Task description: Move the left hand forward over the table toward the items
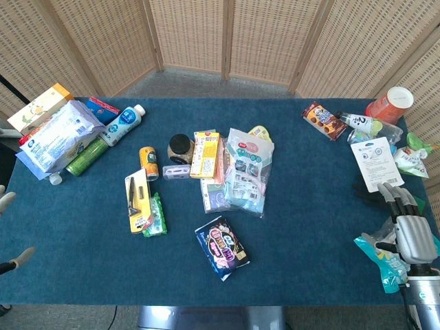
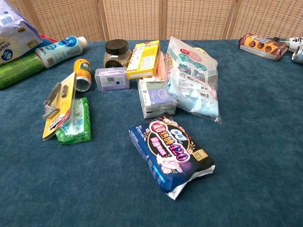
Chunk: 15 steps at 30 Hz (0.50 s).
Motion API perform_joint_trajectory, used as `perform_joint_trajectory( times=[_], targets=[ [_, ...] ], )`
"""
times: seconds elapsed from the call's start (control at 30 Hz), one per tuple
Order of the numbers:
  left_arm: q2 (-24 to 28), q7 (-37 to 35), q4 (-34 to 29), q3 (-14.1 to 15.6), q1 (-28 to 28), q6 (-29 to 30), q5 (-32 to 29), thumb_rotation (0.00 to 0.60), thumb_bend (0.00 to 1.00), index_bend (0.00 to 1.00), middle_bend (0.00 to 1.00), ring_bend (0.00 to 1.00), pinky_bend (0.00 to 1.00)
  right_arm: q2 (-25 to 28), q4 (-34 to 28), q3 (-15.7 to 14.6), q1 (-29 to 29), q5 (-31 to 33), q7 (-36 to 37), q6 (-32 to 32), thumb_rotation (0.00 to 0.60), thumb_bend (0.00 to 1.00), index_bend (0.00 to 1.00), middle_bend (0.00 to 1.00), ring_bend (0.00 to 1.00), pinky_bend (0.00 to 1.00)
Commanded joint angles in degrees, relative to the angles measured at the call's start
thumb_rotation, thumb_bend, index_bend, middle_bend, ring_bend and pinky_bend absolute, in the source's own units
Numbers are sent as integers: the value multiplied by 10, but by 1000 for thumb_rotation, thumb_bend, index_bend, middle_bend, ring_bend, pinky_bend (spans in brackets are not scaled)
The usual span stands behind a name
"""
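Only the fingertips [image 1: 5, 200] of my left hand [image 1: 12, 230] show, at the far left edge of the head view, over the blue table's [image 1: 82, 268] left edge. They are spread apart and hold nothing. The nearest items lie ahead of it: a white bag and a green can. My right hand [image 1: 412, 234] rests flat at the table's near right corner, fingers stretched out, beside a teal packet [image 1: 381, 261]. Neither hand appears in the chest view.
A jar [image 1: 180, 147], yellow box [image 1: 205, 154] and clear bag of packets [image 1: 247, 172] fill the middle. A white bag [image 1: 55, 134], bottles and boxes crowd the far left corner. Snacks, a white card [image 1: 377, 163] and an orange cup [image 1: 390, 104] sit far right. A wicker screen stands behind.
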Motion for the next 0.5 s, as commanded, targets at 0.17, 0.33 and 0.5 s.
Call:
perform_joint_trajectory(
  times=[0.17,0.33,0.5],
  targets=[
    [-4,0,16,2,-12,-16,20,600,0,104,0,0,0,3,-5,6,-1,-1,2,0,600,0,0,0,0,0],
    [-35,-64,98,-11,-78,-65,87,600,0,63,0,0,0,5,-11,13,-1,-1,0,2,600,0,0,0,0,0],
    [-60,-129,179,-30,-173,-127,151,600,0,0,0,0,0,8,-21,18,-2,-1,-4,4,600,0,0,0,0,0]
  ],
)
